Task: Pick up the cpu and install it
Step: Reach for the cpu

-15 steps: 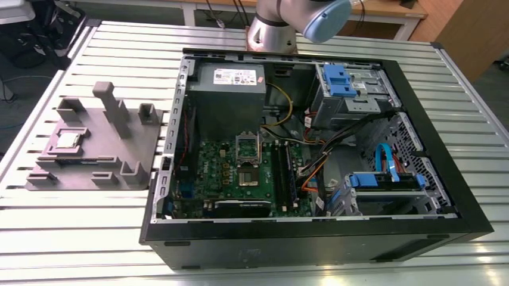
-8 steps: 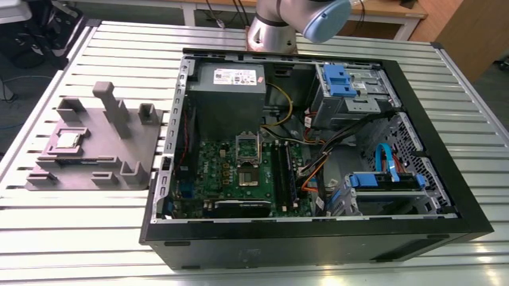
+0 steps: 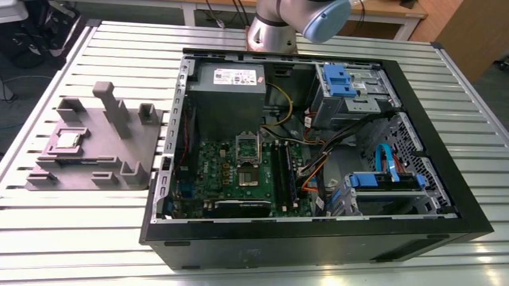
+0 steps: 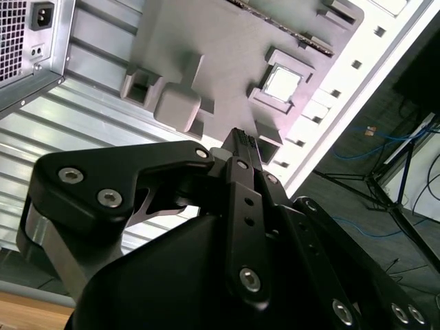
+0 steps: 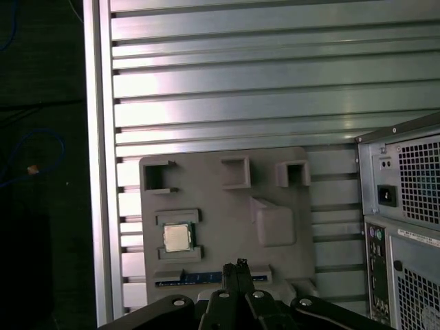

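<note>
Cpu (image 3: pixel 68 140) sits in its nest on the grey fixture (image 3: pixel 119 152), at the exterior view's left of the open computer case (image 3: pixel 318 238), on the worktop (image 3: pixel 80 220). Claw (image 5: pixel 237 265) hangs above the fixture, clenched and empty, apart from the chip. Approach step, by my reckoning; a grasp calls for jaws parted and centred over it.

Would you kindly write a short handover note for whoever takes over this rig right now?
Gripper: jaws shut, holding nothing. It hangs clear of the grey fixture and points toward it.
Cpu: lies flat in its recess on the fixture, on the slatted table beside the open computer case.
Done: no step of the task shows as done.
Left: the cpu is not yet picked up and not yet in the motherboard socket.
</note>
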`<state>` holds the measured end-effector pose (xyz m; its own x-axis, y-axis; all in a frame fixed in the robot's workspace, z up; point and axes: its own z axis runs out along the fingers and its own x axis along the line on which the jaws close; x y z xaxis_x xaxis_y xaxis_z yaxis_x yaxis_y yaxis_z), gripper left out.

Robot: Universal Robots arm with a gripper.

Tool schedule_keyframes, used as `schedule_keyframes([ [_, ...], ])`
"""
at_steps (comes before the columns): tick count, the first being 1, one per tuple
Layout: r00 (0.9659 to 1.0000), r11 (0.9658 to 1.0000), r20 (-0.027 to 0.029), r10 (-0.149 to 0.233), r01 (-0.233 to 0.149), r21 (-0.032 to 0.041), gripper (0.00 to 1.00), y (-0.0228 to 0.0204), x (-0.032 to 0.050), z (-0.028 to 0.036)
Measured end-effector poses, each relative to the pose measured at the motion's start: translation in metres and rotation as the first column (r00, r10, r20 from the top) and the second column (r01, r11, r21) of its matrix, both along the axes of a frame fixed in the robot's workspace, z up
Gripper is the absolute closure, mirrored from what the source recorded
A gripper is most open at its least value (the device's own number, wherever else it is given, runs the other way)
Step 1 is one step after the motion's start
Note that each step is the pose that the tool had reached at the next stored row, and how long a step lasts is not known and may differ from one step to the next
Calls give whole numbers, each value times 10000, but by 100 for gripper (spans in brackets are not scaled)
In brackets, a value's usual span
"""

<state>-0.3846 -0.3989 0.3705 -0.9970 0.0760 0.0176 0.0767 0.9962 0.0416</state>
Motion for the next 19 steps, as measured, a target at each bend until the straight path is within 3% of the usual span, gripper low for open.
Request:
schedule_keyframes([
  [19, 10000, 10000, 0, 0, 0, 0, 90, 0, -75, -2],
])
